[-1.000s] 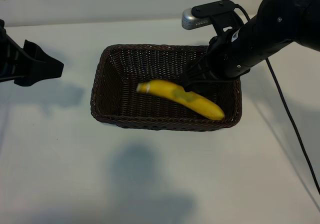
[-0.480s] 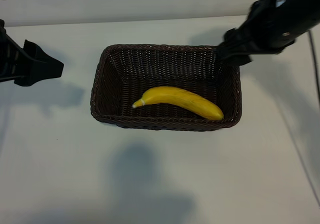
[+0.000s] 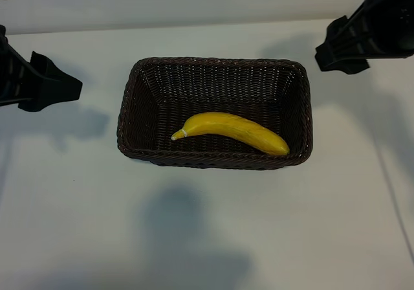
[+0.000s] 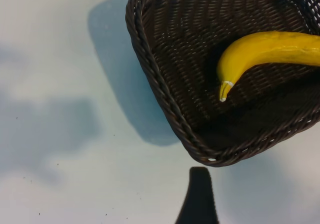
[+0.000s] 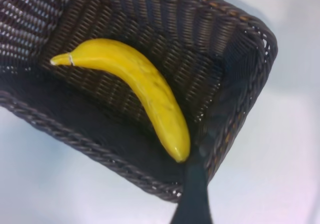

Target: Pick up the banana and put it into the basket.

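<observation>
Now clear of the basket [image 3: 129, 109], right end effector [image 3: 336, 47], state unclear; banana [image 3: 229, 129] lies lengthwise, stem toward the left arm.

A plain white table [image 3: 213, 238] fills nearly the whole exterior view, smooth, matte and unmarked. Along its far edge a paler band runs across the top of the view. Light falls from above and casts soft grey shadows [image 3: 194, 232] on the surface: one broad patch toward the near edge, fainter ones at the left and right sides.
</observation>
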`<state>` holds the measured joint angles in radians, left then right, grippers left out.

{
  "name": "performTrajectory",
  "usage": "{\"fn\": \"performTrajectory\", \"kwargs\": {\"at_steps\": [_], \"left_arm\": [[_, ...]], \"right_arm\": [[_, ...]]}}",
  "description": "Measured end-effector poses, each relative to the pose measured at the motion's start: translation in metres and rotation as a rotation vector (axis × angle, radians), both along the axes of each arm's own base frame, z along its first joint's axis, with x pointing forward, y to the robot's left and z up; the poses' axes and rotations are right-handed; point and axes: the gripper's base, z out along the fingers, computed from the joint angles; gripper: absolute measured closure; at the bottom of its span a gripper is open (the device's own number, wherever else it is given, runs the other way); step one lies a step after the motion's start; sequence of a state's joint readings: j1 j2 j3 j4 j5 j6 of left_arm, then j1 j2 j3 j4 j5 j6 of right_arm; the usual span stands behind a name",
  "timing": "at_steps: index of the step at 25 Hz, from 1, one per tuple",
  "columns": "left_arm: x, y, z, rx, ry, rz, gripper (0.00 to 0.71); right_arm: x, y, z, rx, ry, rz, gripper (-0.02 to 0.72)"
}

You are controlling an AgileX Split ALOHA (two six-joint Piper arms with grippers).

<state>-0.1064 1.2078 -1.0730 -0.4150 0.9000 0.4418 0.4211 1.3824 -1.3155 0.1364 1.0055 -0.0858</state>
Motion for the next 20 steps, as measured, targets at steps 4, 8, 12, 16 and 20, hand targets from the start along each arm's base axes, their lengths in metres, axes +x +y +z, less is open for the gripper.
{"fn": "performTrajectory", "kwargs": {"at_steps": [4, 8, 12, 16, 20], "left_arm": [[0.0000, 0.0000, 0.0000, 0.000, 0.000, 0.000, 0.100], [0.0000, 0.0000, 0.0000, 0.002, -0.002, -0.003, 0.100], [0.0000, 0.0000, 0.0000, 0.004, -0.002, -0.005, 0.100], [0.0000, 0.0000, 0.0000, 0.004, -0.003, -0.005, 0.100], [0.0004, 0.0001, 0.0002, 0.004, -0.008, -0.004, 0.100]], "right_arm": [[-0.0046, -0.0016, 0.0031, 0.001, 0.005, 0.004, 0.091], [-0.0050, -0.0007, 0.0032, 0.009, 0.009, 0.010, 0.097], [-0.0060, -0.0009, 0.0030, 0.002, 0.018, 0.019, 0.098], [-0.0065, -0.0011, 0.0028, -0.002, 0.022, 0.023, 0.098], [-0.0066, -0.0011, 0.0027, -0.004, 0.022, 0.026, 0.098]]}}
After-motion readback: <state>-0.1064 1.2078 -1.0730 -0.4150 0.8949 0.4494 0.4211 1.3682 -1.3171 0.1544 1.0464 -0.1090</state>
